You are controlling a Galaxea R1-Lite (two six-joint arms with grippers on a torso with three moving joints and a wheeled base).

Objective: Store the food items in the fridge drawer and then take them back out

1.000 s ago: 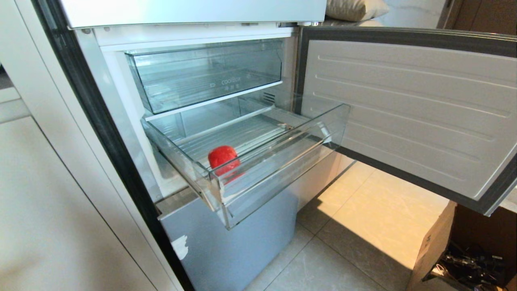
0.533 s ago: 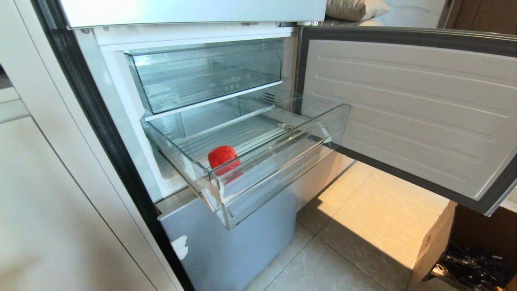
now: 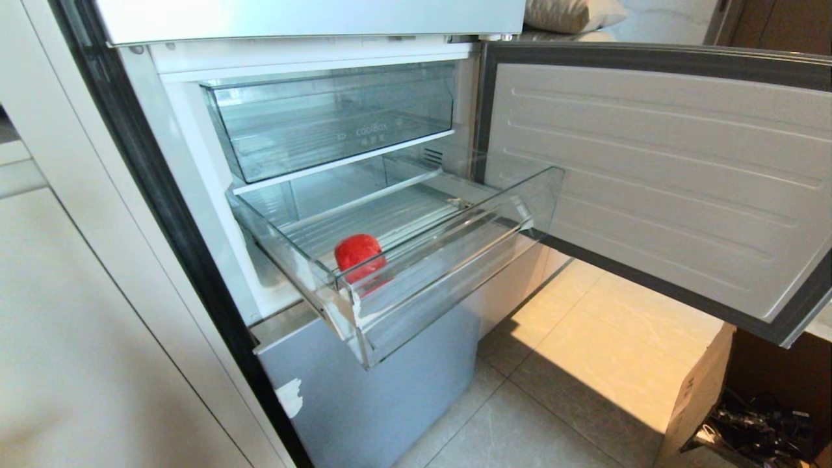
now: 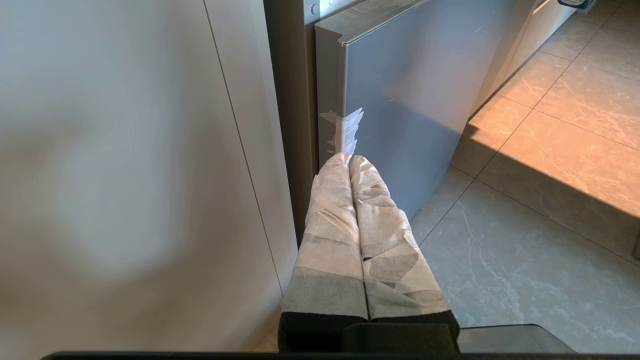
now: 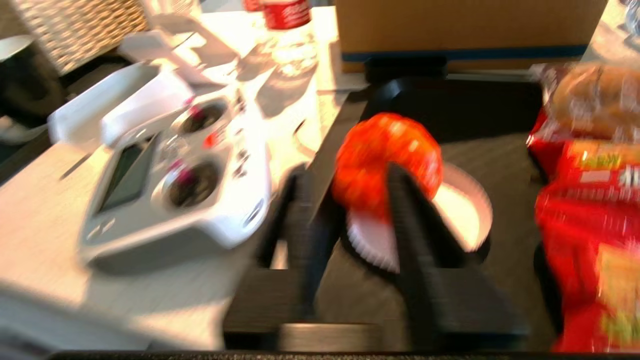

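Clear plastic up front: the fridge drawer (image 3: 416, 260) is pulled out under the coolBox bin (image 3: 331, 120), fridge door (image 3: 656, 175) swung wide to the right. One red fruit (image 3: 359, 253) sits inside the drawer, near its front-left corner, right behind the front wall w/ the whitish tape. Neither arm shows in your head view.

Right wrist view is blurred, but you can make out the right claw (image 5: 350, 210) w/ its dark fingers (image 5: 415, 235) spread apart, open, nothing gripped. The orange-red fruit (image 5: 385, 160) sits just past the tips, between them, on a white paper plate (image 5: 460, 215) over a dark tray (image 5: 480, 110). Can't tell if the fingers touch it. Beside the tray on the pale surface (image 5: 45, 200): a white controller (image 5: 175, 175). Red snack bags (image 5: 590, 200) on the other side, cardboard box (image 5: 470, 25) behind.

Left claw (image 4: 350, 162) is closed, white-wrapped fingers pressed together, empty, hanging low beside the grey lower fridge front (image 4: 405, 90), above the tiled floor (image 4: 525, 240).
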